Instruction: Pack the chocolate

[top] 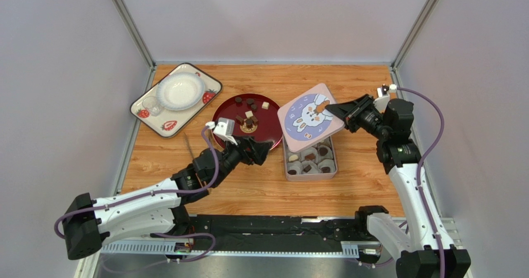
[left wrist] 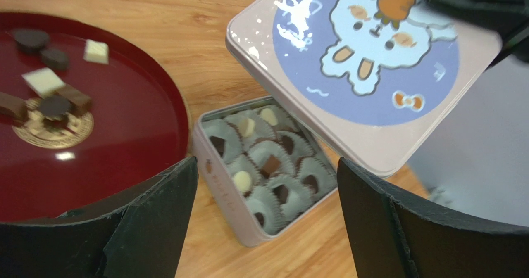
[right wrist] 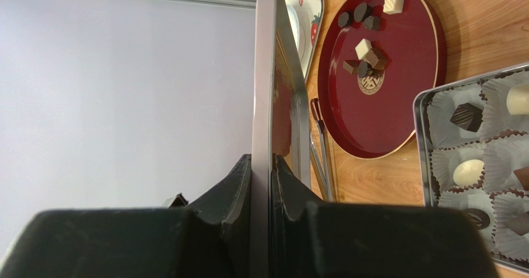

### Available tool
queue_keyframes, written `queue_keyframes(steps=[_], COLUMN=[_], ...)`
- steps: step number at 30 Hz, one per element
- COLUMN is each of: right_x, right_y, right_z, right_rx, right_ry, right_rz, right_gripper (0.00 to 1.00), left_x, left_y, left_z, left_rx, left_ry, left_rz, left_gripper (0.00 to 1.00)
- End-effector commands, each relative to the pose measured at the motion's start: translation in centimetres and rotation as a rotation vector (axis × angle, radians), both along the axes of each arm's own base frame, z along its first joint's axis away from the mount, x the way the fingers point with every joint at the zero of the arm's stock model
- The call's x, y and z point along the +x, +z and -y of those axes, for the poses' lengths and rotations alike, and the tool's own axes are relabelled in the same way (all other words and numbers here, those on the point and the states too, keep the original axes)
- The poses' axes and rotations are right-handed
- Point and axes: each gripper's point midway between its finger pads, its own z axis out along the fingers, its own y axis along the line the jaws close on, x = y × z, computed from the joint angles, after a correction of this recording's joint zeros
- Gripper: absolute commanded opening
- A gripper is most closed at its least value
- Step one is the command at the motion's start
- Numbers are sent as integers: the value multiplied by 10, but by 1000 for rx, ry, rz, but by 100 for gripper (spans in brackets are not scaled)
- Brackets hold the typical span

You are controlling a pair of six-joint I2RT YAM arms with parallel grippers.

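Left wrist view shows chocolate [left wrist: 271, 164] pieces in the paper cups [left wrist: 231, 132] of the grey tin [left wrist: 214, 179]; more lie on the red plate [left wrist: 124, 148] left of the tin. The right gripper [right wrist: 264, 166] clamps the bunny lid [left wrist: 366, 61] tilted above the tin; the left gripper [top: 257, 149] hovers spread and empty beside the tin.

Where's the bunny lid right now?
Top view: the lid is right of centre, pinched by the right gripper, over the grey tin and beside the red plate.
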Motion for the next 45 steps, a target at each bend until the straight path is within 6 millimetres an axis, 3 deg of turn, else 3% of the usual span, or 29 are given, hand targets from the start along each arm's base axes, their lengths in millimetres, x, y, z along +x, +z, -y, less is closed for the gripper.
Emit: queue_keyframes(steps=[1,6,7,9,13,17,20,33,37,45], right_x=[-1,-6,-7,-10,-14,-18,-19,-26,-28,-31], right_y=[23,19,21,21,23,20,15,6,-5,-24], right_z=[4,3,4,3,2,1,1,-5,-7,-7], right_rx=[62,79,88,99,105,111,115,129,112,63], right_ry=[-39,-40,-42,-36,-30,-21,-21,6,15,21], right_rz=[107,111,113,116,124,118,111,95,73,34], right_gripper=[0,0,0,0,0,0,0,0,0,0], left_x=[-3,8,12,14,20,18,18,17,17,16], left_y=[31,49,41,51,43,54,62,60,68,64], left_z=[10,22,30,38,56,66,70,83,87,85], left_rx=[-365,-546,-537,-584,-596,-616,-620,-646,-624,-569], left_ry=[-59,-114,-115,-145,-176,-230,-248,-292,-311,-297], left_rz=[-158,-205,-229,-240,-305,-290,-279,-328,-303,-298], left_gripper=[91,91,91,90,86,79,76,61,55,49])
